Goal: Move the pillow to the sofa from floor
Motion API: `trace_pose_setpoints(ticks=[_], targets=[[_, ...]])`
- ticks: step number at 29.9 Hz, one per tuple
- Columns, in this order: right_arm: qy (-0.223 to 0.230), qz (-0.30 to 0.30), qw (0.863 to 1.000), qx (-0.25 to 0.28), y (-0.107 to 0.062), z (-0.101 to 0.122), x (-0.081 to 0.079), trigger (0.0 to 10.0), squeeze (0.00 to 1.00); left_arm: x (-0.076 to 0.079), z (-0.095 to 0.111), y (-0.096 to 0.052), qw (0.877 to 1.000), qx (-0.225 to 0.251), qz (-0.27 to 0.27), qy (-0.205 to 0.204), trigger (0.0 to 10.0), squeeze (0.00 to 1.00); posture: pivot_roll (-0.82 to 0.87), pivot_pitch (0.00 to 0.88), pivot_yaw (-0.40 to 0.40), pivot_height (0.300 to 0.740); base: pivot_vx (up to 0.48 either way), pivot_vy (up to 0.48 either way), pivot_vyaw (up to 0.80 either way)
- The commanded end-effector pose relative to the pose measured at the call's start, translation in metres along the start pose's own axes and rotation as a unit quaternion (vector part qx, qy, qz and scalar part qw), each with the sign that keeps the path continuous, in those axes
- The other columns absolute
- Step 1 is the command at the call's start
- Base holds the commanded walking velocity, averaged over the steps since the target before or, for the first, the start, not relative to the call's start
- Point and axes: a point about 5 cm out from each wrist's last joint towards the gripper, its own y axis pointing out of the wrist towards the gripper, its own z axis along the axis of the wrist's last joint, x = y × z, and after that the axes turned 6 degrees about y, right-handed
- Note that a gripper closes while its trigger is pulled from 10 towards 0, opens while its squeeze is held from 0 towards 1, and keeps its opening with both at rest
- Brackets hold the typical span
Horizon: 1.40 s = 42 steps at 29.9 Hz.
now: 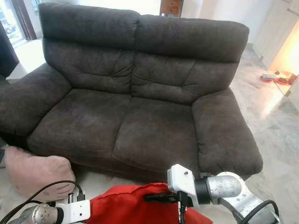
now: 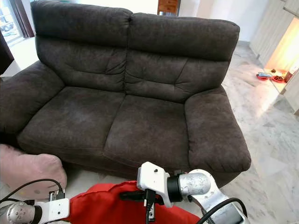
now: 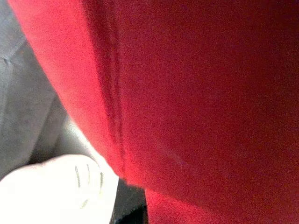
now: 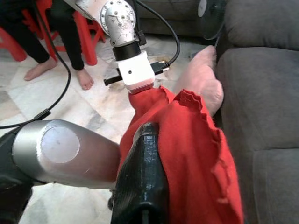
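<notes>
Pressing between both fingers (image 4: 142,175), red pillow (image 1: 126,205)

The room is lit by daylight: a window (image 1: 11,21) at the far left is overexposed, and a warm yellow glow is cast from an opening (image 1: 287,51) at the far right onto the pale floor (image 1: 266,116), where soft glare is seen. The dark sofa (image 1: 135,107) is evenly lit, with shadow held under its near edge. Both eye views are sharp, with slight bending at the edges. The left wrist view is blurred and out of focus, with a blown-out white patch. The right wrist view is clear, though the nearest black finger (image 4: 142,186) is softened.
</notes>
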Motion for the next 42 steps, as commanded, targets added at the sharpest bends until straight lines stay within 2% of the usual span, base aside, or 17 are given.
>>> trace_pose_setpoints(ticks=[1,3,4,5,6,11,13,14,15,17,20,21,22,24,30,35,42], targets=[[-0.04,-0.021,0.998,0.032,-0.002,0.015,0.006,10.0,0.0,-0.01,0.014,0.003,0.999,0.039,0.028,0.023,0.0,0.0,0.09,0.0,-0.064,0.74,0.0,0.0,0.0],[-0.046,-0.055,0.997,0.035,-0.003,0.014,0.014,10.0,0.0,-0.018,0.02,0.003,0.996,0.05,0.064,0.025,0.0,0.0,0.08,0.0,-0.064,0.74,0.0,0.0,0.0],[-0.046,-0.089,0.994,0.04,-0.004,0.013,0.021,10.0,0.0,-0.026,0.025,0.003,0.993,0.062,0.096,0.02,1.1,0.0,0.08,0.0,-0.063,0.74,0.0,0.0,0.0],[-0.046,-0.099,0.993,0.043,-0.004,0.012,0.022,10.0,0.0,-0.027,0.026,0.003,0.992,0.065,0.105,0.016,1.1,0.0,0.08,0.0,-0.063,0.74,0.0,0.0,0.0],[-0.041,-0.131,0.99,0.044,-0.005,0.009,0.029,10.0,0.0,-0.033,0.031,0.003,0.988,0.078,0.133,0.008,10.0,0.0,0.08,0.0,-0.062,0.74,0.0,0.0,0.0],[-0.024,-0.293,0.955,0.028,-0.019,-0.011,0.056,10.0,0.0,-0.067,0.058,-0.006,0.945,0.145,0.286,-0.058,10.0,0.0,0.09,0.0,-0.067,0.74,0.0,0.0,0.0],[-0.002,-0.345,0.938,0.025,-0.027,-0.02,0.063,10.0,0.0,-0.081,0.072,-0.012,0.915,0.179,0.346,-0.104,10.0,0.0,0.09,0.0,-0.068,0.74,0.0,0.0,0.0],[-0.002,-0.345,0.938,0.025,-0.027,-0.02,0.063,10.0,0.0,-0.081,0.072,-0.012,0.915,0.179,0.346,-0.104,10.0,0.0,0.09,0.0,-0.068,0.74,0.0,0.0,0.0],[0.004,-0.382,0.924,0.017,-0.031,-0.027,0.066,10.0,0.0,-0.093,0.088,-0.019,0.877,0.222,0.397,-0.155,10.0,0.0,0.09,0.0,-0.067,0.74,0.0,0.0,0.0],[0.011,-0.405,0.914,0.017,-0.032,-0.031,0.064,10.0,0.0,-0.105,0.111,-0.027,0.831,0.265,0.449,-0.193,10.0,0.0,0.1,0.0,-0.07,0.74,0.0,0.0,0.0],[0.03,-0.457,0.888,0.026,-0.037,-0.035,0.065,10.0,0.0,-0.112,0.128,-0.034,0.794,0.29,0.486,-0.222,10.0,0.0,0.1,0.0,-0.077,0.74,0.0,0.0,0.0],[0.03,-0.457,0.888,0.026,-0.037,-0.035,0.065,10.0,0.0,-0.112,0.128,-0.034,0.794,0.29,0.486,-0.222,10.0,0.0,0.1,0.0,-0.077,0.74,0.0,0.0,0.0],[0.082,-0.541,0.835,0.061,-0.054,-0.042,0.069,10.0,0.0,-0.115,0.138,-0.04,0.765,0.299,0.517,-0.242,10.0,0.0,0.11,0.0,-0.078,0.74,0.0,0.0,0.0],[0.128,-0.577,0.801,0.096,-0.063,-0.047,0.066,10.0,0.0,-0.115,0.144,-0.043,0.745,0.301,0.537,-0.258,10.0,0.0,0.11,0.0,-0.079,0.74,0.0,0.0,0.0],[0.115,-0.557,0.809,0.149,-0.047,-0.034,0.048,10.0,0.0,-0.11,0.165,-0.044,0.737,0.295,0.56,-0.239,10.0,0.0,0.1,0.0,-0.074,0.74,0.0,0.0,0.0],[0.142,-0.607,0.755,0.207,-0.051,-0.027,0.049,10.0,0.0,-0.104,0.182,-0.044,0.734,0.297,0.568,-0.224,10.0,0.0,0.1,0.0,-0.068,0.74,0.0,0.0,0.0],[0.139,-0.564,0.785,0.215,-0.021,-0.02,0.044,10.0,0.0,-0.108,0.191,-0.05,0.719,0.305,0.587,-0.215,10.0,0.0,0.11,0.0,-0.058,0.74,0.0,0.0,0.0]])
